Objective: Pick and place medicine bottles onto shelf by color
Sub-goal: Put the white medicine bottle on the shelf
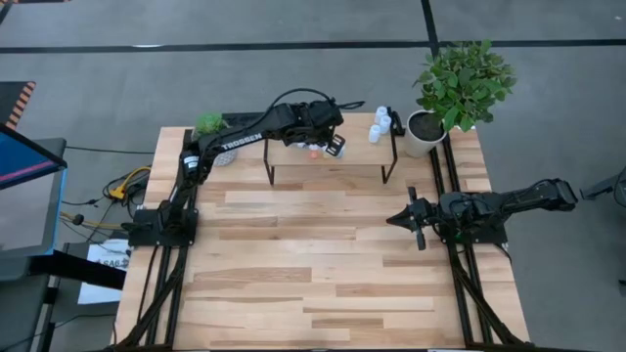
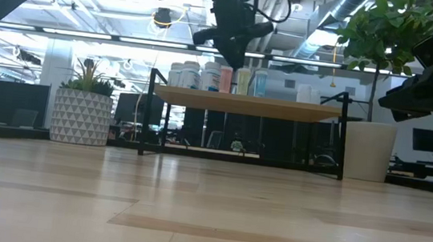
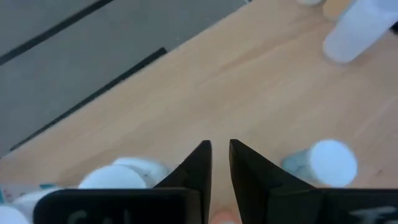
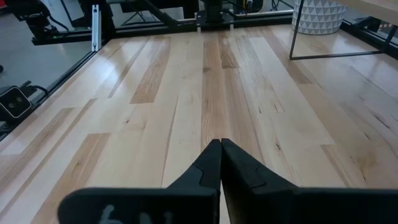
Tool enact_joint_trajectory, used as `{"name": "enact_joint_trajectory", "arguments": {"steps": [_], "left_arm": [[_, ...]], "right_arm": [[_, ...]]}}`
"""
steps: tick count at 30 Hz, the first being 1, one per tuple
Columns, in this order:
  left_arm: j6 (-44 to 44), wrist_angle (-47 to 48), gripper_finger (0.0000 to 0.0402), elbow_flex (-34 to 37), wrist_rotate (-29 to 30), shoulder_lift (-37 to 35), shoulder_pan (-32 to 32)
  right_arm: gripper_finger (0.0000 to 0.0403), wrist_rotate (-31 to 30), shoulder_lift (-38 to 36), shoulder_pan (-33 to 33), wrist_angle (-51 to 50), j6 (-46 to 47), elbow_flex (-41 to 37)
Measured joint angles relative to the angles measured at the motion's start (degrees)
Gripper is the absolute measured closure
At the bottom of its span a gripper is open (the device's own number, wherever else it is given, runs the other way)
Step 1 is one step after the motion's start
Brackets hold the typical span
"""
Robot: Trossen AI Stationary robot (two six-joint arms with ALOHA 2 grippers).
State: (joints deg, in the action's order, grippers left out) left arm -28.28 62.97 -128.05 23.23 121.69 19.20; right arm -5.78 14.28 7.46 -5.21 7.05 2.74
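The shelf [image 1: 357,154] stands at the table's far edge. Medicine bottles stand in a row on it [image 2: 213,77], among them an orange-red capped one [image 2: 225,78], with white ones at its right end [image 1: 380,123]. My left gripper [image 3: 221,149] hangs over the shelf's middle [image 1: 335,147], slanting down toward the far right. Its fingers are shut to a thin slit, between a white bottle [image 3: 326,162] and a light-blue, white-capped one [image 3: 115,177]. My right gripper [image 4: 221,144] waits shut above the tabletop at the right [image 1: 396,220]. My left gripper has nothing between its fingertips [image 3: 202,158]. An orange-pink thing [image 3: 222,218] shows far back in the slit at the picture's lower edge. Whether the fingers touch it, or it stands on the shelf below them, I cannot tell.
A leafy plant in a white pot [image 1: 425,132] stands right of the shelf. A small plant in a patterned pot [image 2: 80,115] stands to the shelf's left. Cables [image 1: 122,186] lie off the table's left side. Bare tabletop [image 1: 323,264] stretches in front of the shelf.
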Motion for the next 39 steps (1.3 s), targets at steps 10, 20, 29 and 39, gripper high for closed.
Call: {"name": "enact_joint_trajectory", "arguments": {"steps": [10, 20, 29, 39], "left_arm": [[-2.2, 4.2, 0.0359, 0.0, 1.4, 0.3, 0.2], [-4.3, 8.8, 0.0359, -0.1, 2.7, 0.3, 0.5], [-6.2, 10.2, 0.0359, -0.1, 2.7, 0.3, 0.4], [-5.4, 7.5, 0.0359, -0.1, 2.7, 0.3, 0.1]], "right_arm": [[0.0370, 0.0, 0.0, 0.0, 0.0, 0.0, 0.0], [0.0370, 0.0, 0.0, 0.0, 0.0, 0.0, 0.0], [0.0370, 0.0, 0.0, 0.0, 0.0, 0.0, 0.0], [0.0370, 0.0, 0.0, 0.0, 0.0, 0.0, 0.0]]}}
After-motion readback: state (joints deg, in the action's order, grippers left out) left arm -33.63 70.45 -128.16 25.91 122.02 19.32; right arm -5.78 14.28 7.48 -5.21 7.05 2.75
